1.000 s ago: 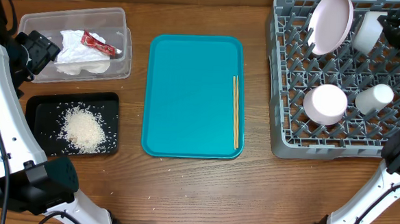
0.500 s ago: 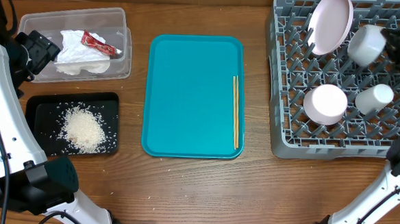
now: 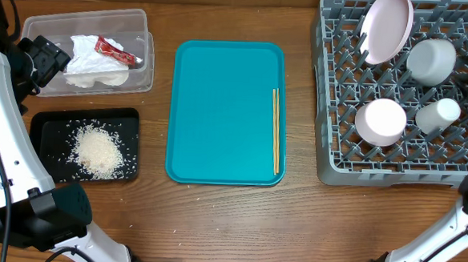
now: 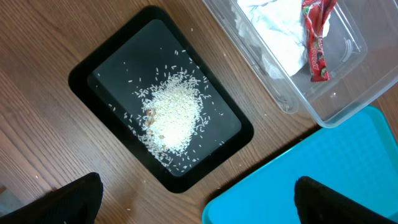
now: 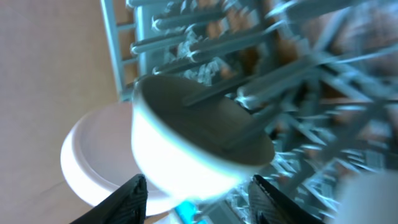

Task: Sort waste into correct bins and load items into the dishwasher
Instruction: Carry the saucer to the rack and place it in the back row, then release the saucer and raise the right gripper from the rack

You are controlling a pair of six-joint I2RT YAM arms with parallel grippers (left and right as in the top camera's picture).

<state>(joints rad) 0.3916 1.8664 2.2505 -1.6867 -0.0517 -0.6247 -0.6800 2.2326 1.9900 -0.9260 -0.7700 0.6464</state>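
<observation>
The white bowl [image 3: 432, 61] [image 5: 186, 155] lies tilted on the pegs of the grey dish rack [image 3: 337, 152] [image 5: 311, 81], beside the upright pale pink plate [image 3: 388, 27] [image 5: 93, 162]. My right gripper [image 5: 202, 199] is open just to the right of the bowl, jaws clear of it and holding nothing. A pale cup [image 3: 438, 115] and a round white dish [image 3: 380, 121] sit lower in the rack. The chopsticks [image 3: 276, 131] lie on the teal tray [image 3: 219, 114]. My left gripper [image 4: 202, 202] hangs open and holds nothing, above the gap between the black tray [image 4: 87, 68] and the clear tub.
The clear tub [image 3: 140, 78] [image 4: 336, 106] holds the crumpled napkin [image 3: 89, 59] and the red wrapper [image 3: 115, 51]. Rice [image 3: 98, 149] [image 4: 171, 115] is heaped in the black tray [image 3: 45, 129]. The left arm [image 3: 41, 61] stands beside the tub. A few grains dot the wood.
The right gripper has opened and let go of the bowl, which has dropped down onto the rack pegs. The right arm has drawn back toward the right edge. The left arm is still.
</observation>
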